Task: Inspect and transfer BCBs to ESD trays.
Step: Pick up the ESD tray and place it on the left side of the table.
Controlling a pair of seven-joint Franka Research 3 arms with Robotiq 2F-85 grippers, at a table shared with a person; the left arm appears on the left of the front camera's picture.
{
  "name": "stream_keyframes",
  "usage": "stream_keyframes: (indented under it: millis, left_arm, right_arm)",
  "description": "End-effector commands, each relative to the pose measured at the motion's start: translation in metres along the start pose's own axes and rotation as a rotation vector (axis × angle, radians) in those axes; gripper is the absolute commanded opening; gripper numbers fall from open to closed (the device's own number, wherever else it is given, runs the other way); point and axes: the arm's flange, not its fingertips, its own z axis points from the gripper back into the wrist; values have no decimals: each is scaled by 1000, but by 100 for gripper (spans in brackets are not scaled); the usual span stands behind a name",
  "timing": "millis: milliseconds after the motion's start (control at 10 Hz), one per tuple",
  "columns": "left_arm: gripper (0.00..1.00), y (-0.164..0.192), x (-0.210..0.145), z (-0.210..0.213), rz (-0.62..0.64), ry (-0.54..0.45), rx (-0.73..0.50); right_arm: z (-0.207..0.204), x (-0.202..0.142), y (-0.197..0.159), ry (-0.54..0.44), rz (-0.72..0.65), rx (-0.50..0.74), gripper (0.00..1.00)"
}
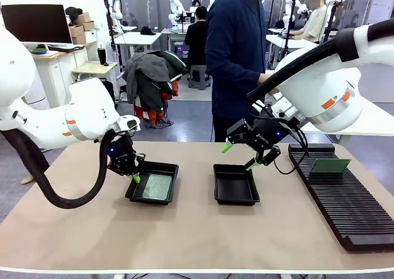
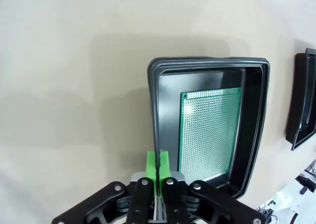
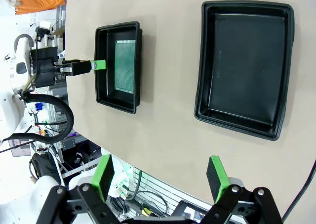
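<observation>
Green board (image 1: 157, 186) lies flat in the nine o'clock tray (image 1: 174, 181); our left gripper (image 1: 135, 178), pads pressed together, holds its rim. Our right gripper (image 1: 239, 156), jaws spread, hovers over the empty tray (image 1: 236, 190). We should reach toward three o'clock, pinch the second board (image 1: 329, 166) on the rack (image 1: 345, 211) by its edges, and lay it level.

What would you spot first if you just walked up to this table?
A shiny green circuit board lying in the black tray on the left, with the shut left gripper at its rim. The open right gripper hangs near an empty tray, and another board sits on the slotted rack at right.
</observation>
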Motion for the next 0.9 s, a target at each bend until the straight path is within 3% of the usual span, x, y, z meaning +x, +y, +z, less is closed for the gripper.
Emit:
stream_keyframes:
  millis: [0,300,800]
  left_arm:
    - [3,22,-16,0,-4,-39,-100]
    - [3,48,-43,9,4,-89,-183]
    - [3,104,-86,61,62,-164,-134]
  right_arm:
    - [-1,3,2,4,-16,-19,100]
    - [-1,3,2,4,-16,-19,100]
    - [-1,3,2,4,-16,-19,100]
